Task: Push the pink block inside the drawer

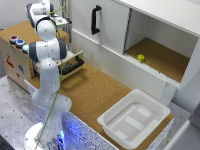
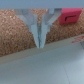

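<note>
In the wrist view the pink block (image 2: pixel 68 18) lies on a cork surface, close beside my gripper (image 2: pixel 40 41) and apart from it. The fingertips meet with nothing between them, so the gripper is shut. In the exterior view my gripper (image 1: pixel 63 27) hangs over the cork top of the light wooden box (image 1: pixel 17 60), and the pink block is hidden there behind the arm. The drawer (image 1: pixel 69 61) with its black bar handle (image 1: pixel 73 65) stands pulled out from the box's side, below the gripper.
A white cabinet with a vertical black handle (image 1: pixel 95 20) stands behind. Its open compartment holds a small yellow object (image 1: pixel 141 58). A white plastic tub (image 1: pixel 132 119) sits on the cork table at the front. Coloured buttons (image 1: pixel 16 40) top the box.
</note>
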Available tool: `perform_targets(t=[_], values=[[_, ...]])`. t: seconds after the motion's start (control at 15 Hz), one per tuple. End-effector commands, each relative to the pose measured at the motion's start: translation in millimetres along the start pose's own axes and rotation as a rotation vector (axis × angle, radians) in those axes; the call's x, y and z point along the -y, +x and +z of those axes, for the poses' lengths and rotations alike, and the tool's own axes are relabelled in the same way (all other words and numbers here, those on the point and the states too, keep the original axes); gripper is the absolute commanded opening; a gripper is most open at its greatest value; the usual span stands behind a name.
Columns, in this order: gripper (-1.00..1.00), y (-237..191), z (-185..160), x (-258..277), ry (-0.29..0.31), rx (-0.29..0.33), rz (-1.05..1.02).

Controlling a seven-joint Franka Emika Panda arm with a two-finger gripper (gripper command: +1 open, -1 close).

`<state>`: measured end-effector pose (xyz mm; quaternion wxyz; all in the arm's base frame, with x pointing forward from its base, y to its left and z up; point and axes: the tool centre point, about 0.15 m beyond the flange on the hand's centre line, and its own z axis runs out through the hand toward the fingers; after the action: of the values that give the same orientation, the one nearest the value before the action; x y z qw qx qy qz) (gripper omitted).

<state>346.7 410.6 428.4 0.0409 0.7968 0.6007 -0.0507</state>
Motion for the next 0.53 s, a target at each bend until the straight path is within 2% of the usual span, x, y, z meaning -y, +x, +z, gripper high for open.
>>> perform_targets(t=[0.0,0.2,0.47], values=[[1.00,-13.0,-15.6,0.6,-0.025,-0.179,0.092],[1.00,-15.5,-38.7,5.3,-0.047,-0.238,0.104],[1.00,1.2,-61.3,-2.2,-0.090,-0.271,0.071]])
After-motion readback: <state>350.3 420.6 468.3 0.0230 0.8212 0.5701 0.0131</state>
